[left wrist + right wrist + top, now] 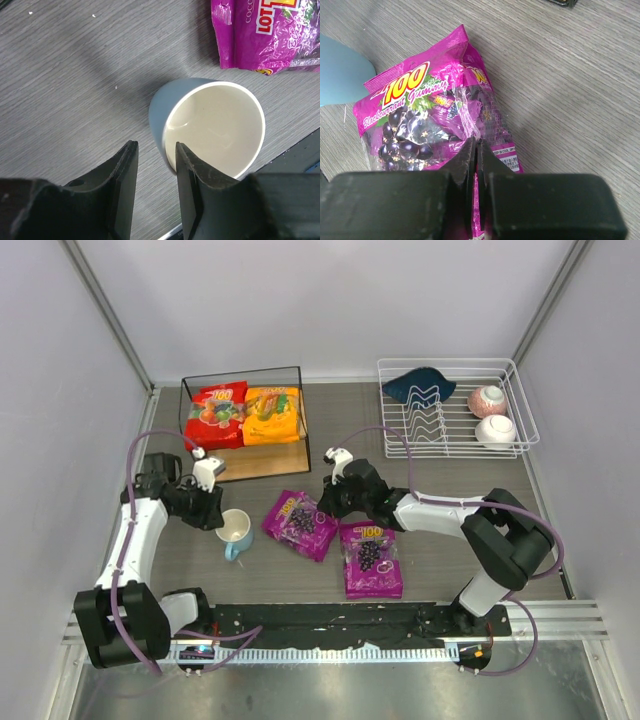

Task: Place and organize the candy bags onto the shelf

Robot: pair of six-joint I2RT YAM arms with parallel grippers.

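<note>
The shelf (pixel 262 460) stands at the back left with a red candy bag (pixel 215 415) and an orange-yellow candy bag (pixel 271 415) side by side on its top board. Two purple candy bags lie on the table: one (pixel 298 524) in the middle, one (pixel 371 558) nearer the front. My right gripper (pixel 330 502) is shut on the right edge of the middle purple bag (pixel 420 120), with its film pinched between the jaws (pixel 475 145). My left gripper (pixel 215 512) is open and empty (pixel 156 150), low over the table at the mug's left rim.
A light blue mug (pixel 236 532) with a cream inside (pixel 215 125) stands upright between my left gripper and the middle purple bag (pixel 265 30). A white wire dish rack (pixel 455 410) at the back right holds a dark blue dish (pixel 418 386) and two bowls (pixel 487 400).
</note>
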